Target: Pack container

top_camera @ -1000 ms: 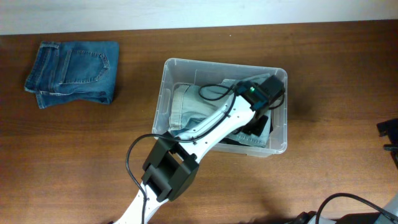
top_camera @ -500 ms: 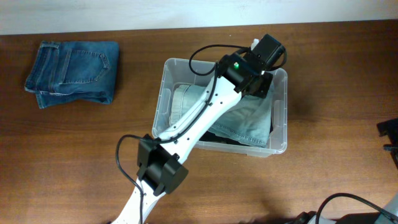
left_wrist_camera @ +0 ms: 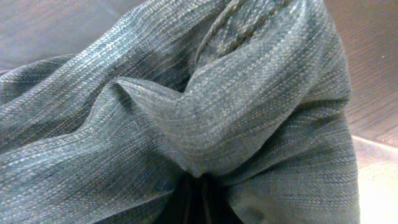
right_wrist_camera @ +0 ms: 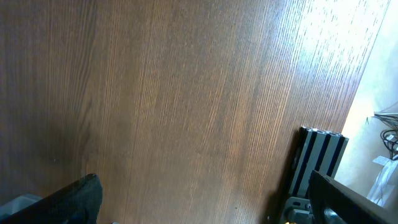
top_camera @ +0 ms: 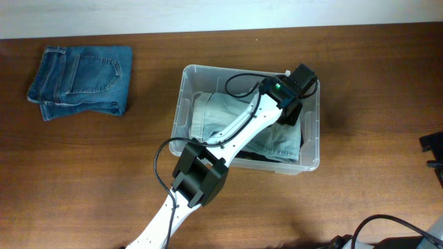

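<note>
The container (top_camera: 181,104), a clear plastic bin, stands mid-table. A pair of light blue jeans (top_camera: 214,114) lies spread inside it, over a dark garment (top_camera: 243,158) that shows along the near wall. My left gripper (top_camera: 293,107) reaches down into the bin's right end. In the left wrist view the light denim (left_wrist_camera: 186,93) fills the frame and bunches into the left gripper (left_wrist_camera: 200,202), which is shut on a fold of it. My right gripper (right_wrist_camera: 205,193) hangs open over bare wood with nothing between its fingers (right_wrist_camera: 74,202).
A folded pair of darker blue jeans (top_camera: 82,79) lies on the table at the far left. A black part of the right arm (top_camera: 432,149) shows at the right edge. A metal frame piece (right_wrist_camera: 320,162) stands by the table's edge.
The left gripper rose to the bin's far right corner, drawing the light jeans out over the dark garment, then dropped back into the bin's right end. The right arm has not moved.
</note>
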`<state>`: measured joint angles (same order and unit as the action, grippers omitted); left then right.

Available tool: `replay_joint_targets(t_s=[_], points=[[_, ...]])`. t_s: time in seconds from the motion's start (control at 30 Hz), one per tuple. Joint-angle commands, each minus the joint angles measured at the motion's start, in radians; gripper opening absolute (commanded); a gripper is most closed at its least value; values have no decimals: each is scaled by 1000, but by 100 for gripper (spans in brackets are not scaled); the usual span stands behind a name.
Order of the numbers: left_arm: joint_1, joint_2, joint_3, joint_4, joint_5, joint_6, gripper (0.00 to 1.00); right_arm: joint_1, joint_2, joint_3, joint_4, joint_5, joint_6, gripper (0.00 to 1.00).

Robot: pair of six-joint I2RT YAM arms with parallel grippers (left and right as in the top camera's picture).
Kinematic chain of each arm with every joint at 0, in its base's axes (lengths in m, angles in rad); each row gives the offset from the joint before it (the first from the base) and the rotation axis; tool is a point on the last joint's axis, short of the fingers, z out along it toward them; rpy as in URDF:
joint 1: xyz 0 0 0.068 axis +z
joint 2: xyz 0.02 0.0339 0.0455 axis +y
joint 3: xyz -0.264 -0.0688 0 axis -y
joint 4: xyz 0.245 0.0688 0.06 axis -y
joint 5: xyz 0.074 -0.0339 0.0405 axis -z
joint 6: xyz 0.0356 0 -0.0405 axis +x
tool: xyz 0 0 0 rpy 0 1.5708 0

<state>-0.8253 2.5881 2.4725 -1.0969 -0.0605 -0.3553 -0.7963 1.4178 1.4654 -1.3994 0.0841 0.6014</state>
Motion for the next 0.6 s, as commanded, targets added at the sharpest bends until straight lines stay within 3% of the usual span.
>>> replay_joint_targets(t_s=[0.0, 0.2, 0.57], points=[[-11, 0, 29, -18, 9, 20, 7, -3, 0, -4, 0, 5, 10, 98], [-10, -88, 96, -61, -8, 20, 7, -3, 0, -4, 0, 5, 10, 98], [-49, -146, 96, -357, 68, -15, 7, -3, 0, -4, 0, 5, 10, 98]])
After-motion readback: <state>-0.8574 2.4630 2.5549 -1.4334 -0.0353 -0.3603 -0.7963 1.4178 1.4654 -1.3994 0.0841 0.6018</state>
